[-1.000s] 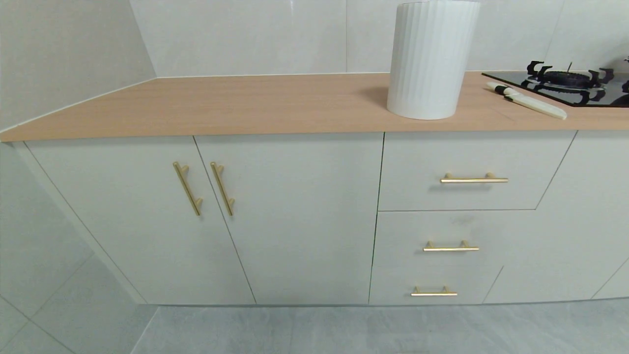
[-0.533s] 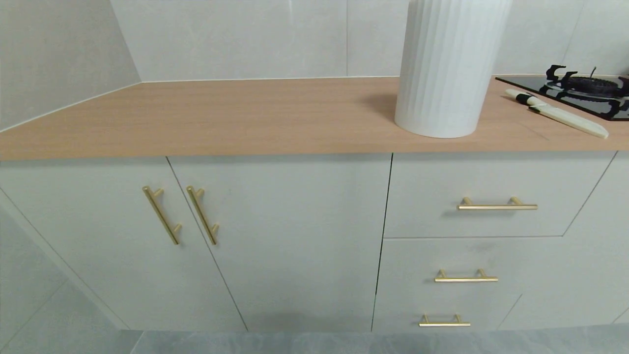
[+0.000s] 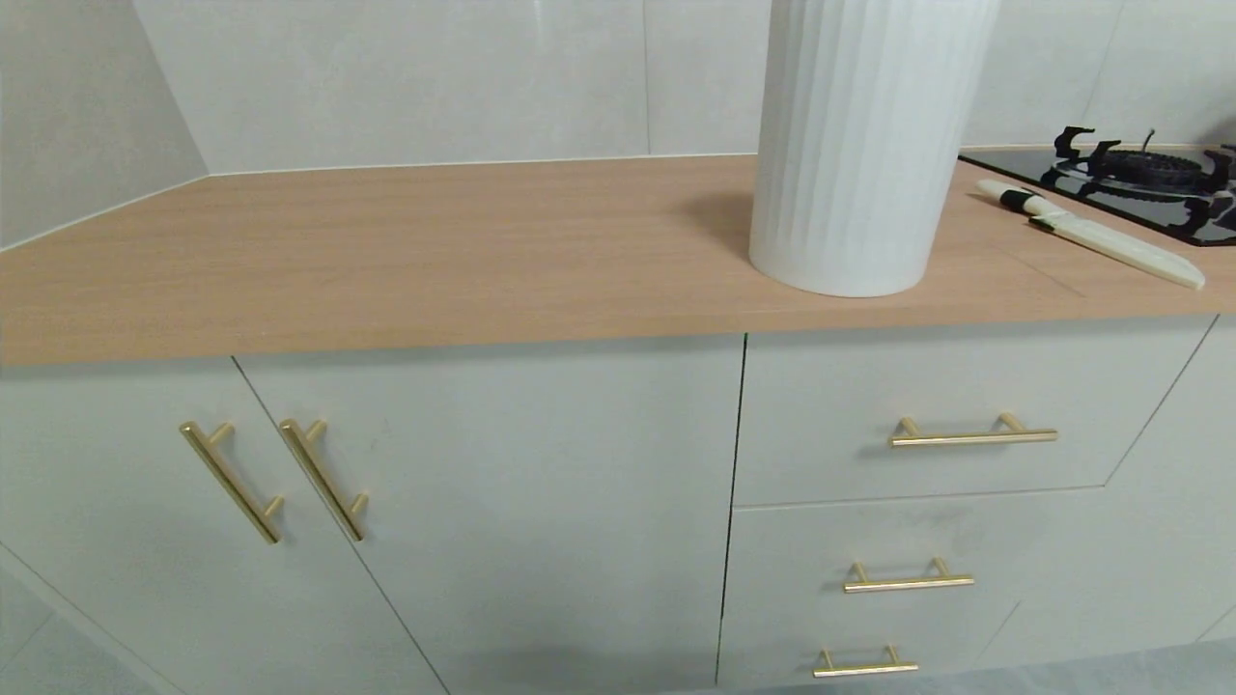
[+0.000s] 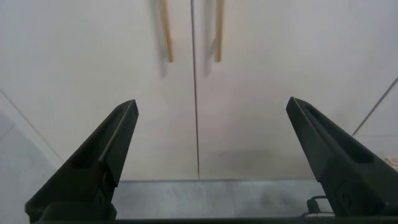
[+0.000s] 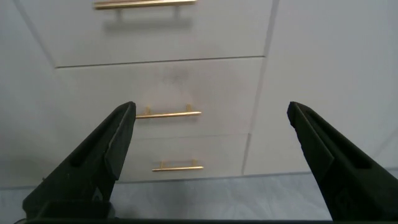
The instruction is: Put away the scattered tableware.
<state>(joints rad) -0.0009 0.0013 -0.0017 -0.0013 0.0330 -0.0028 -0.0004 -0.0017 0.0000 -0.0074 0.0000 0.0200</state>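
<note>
Down at cabinet-front height, the left gripper (image 4: 211, 104) hangs with its jaws spread wide and nothing between them. It faces the seam between the two cabinet doors (image 4: 93, 74) and their upright gold handles (image 4: 165, 31). The right gripper (image 5: 211, 109) is spread just as wide and just as empty, facing the drawer stack (image 5: 161, 87) with its level gold pulls.

Above the fronts runs the wooden countertop (image 3: 435, 251). On it, towards the robot's right, stands a tall ribbed white container (image 3: 859, 145), its top cut off by the frame. Further right and clearly apart from it lies the knife (image 3: 1091, 235), flat on the wood. Its black-banded handle end is just beside the hob (image 3: 1139, 179) and its pale blade angles towards the counter's front edge. It may be a ceramic blade or a sheathed one; the view does not settle it.

Both arms sit below the counter's lip, so raising them close to the fronts could snag a finger on a handle or on the overhang. The knife lies low and flat, so a poorly placed pinch could skid it along the wood towards the edge. A reach from the left side would have to pass the tall container, which a brushing forearm could topple.
</note>
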